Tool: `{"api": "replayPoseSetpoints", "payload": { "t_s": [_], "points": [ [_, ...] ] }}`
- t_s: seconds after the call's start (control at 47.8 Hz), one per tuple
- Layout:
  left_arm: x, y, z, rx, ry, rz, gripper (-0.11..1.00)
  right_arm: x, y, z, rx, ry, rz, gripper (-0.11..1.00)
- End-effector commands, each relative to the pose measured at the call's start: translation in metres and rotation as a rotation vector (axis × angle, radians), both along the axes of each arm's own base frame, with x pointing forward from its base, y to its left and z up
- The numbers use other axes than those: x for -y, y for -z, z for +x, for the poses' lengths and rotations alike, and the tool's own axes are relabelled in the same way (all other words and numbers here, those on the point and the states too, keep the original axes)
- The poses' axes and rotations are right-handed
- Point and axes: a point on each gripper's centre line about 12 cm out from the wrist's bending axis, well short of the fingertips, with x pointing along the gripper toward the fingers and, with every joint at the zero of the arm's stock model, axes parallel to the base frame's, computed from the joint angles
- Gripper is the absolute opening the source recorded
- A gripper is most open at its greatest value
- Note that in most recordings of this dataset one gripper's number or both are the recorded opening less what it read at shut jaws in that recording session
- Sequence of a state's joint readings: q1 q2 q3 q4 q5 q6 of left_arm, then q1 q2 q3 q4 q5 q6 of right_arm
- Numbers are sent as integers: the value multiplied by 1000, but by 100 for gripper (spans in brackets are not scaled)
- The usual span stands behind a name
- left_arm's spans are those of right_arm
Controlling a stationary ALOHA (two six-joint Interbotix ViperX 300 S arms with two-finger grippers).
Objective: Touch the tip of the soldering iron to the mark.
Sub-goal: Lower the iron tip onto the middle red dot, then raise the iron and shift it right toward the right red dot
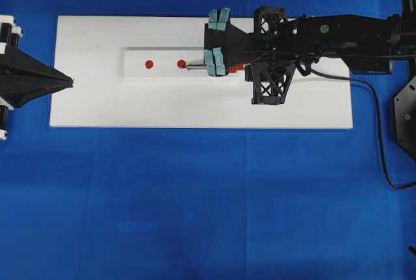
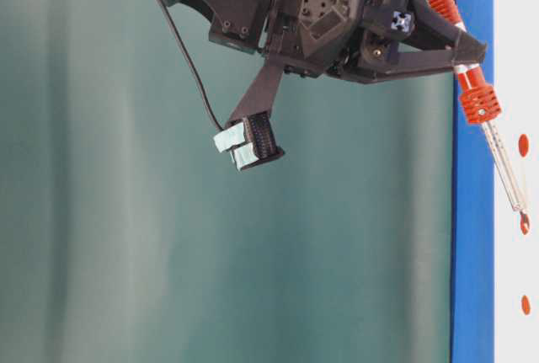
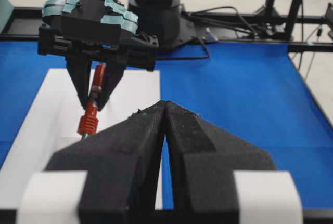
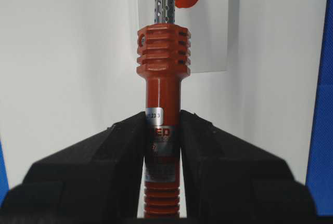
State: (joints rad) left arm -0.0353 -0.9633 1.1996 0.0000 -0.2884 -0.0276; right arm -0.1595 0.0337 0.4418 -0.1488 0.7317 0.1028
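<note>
My right jaws [image 4: 162,130] were clamped on the soldering iron [image 4: 162,78], its tip right at a red mark [image 1: 181,63]. My left jaws [image 3: 165,110] were pressed together.

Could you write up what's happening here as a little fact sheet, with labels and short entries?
Held tool: soldering iron, red-orange handle, perforated metal shaft
Holder: right gripper, shut on the handle
Tip: at the nearer red mark; contact cannot be confirmed
Other mark: second red dot, farther left, untouched
Surface: white board on a blue table
Idle arm: left gripper, shut, empty, at the board's left end
</note>
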Motion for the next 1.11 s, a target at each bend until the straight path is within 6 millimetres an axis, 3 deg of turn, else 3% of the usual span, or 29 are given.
{"api": "replayPoseSetpoints", "payload": {
  "t_s": [0.0,0.209,0.628,1.088],
  "points": [
    [-1,-4,1,12,-3,-3,2,1,-12,3,32,3,-5,7],
    [-1,-5,1,14,-3,-3,2,2,-30,2,50,6,-14,7],
    [-1,-5,1,14,-3,-2,2,6,-97,-3,105,21,-59,7],
    [-1,-5,1,15,-3,-4,2,6,-104,-3,112,23,-69,7]
  ]
}}
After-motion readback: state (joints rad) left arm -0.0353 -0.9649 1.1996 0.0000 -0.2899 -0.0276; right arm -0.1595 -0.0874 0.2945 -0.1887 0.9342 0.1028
